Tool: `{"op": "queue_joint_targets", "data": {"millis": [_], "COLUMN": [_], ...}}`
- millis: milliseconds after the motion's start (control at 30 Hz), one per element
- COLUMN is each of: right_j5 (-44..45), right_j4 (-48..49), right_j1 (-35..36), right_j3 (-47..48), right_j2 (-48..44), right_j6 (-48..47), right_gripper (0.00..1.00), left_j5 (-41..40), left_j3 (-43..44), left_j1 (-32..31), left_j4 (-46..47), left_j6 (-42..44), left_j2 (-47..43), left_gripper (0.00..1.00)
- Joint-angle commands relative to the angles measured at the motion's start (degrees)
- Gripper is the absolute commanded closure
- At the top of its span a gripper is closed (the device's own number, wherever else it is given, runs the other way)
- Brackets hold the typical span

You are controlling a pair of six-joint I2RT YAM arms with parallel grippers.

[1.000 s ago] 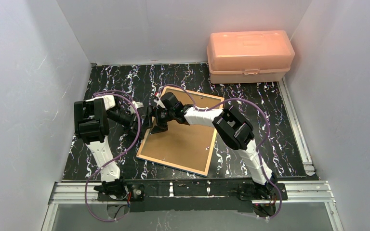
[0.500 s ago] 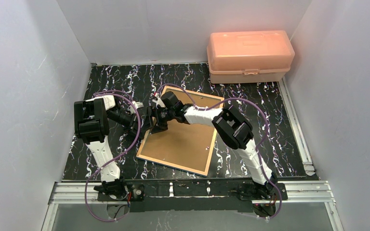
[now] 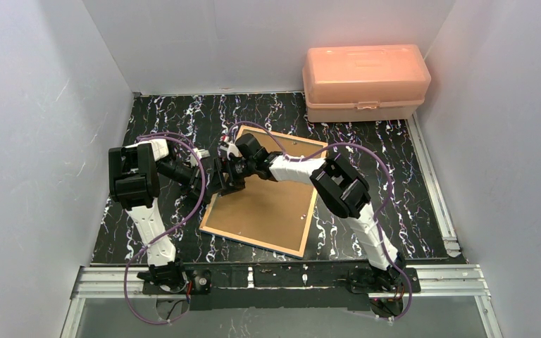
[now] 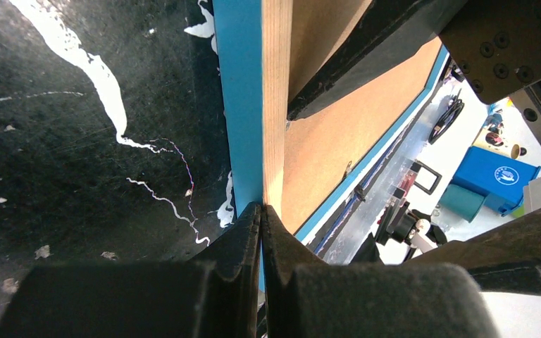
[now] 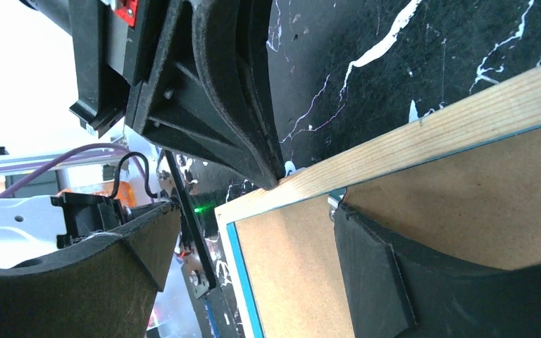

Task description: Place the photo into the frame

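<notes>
Frame [image 4: 275, 105] edge by the left fingers [image 4: 232, 260] is pale grainy wood, face smooth blue, backing [image 5: 465, 183] matt brown fibreboard. Fingers look like rough matt black plastic. Table [image 4: 77, 176] is glossy black marble-look.

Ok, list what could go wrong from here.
1. The shut left gripper only touches the thin wooden edge of the blue-fronted rectangular picture frame with its tips, so it could slip off.
2. The open right gripper straddles the same edge, one finger on the brown backing board; the two grippers could collide.
</notes>
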Motion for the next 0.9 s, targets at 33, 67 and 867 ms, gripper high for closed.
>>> {"op": "queue_joint_targets", "data": {"millis": [33, 67, 867], "right_j5": [10.71, 11.21, 7.33], "right_j4": [6.96, 8.18, 9.67], "right_j1": [-0.35, -0.7, -0.57], "right_j3": [-5.73, -6.81, -11.58], "right_j2": [-0.92, -1.13, -0.86], "right_j6": [-4.39, -3.35, -0.19], "right_gripper": [0.11, 0.12, 0.14], "left_j5": [1.85, 1.72, 2.14], "left_j3": [0.36, 0.33, 0.5], "left_j1": [-0.81, -0.81, -0.81], "left_j4": [-1.04, -1.1, -1.64], "left_j6": [1.0, 1.11, 1.18], "left_j2": [0.75, 0.7, 0.96], "left_gripper": [1.0, 1.0, 1.0]}}
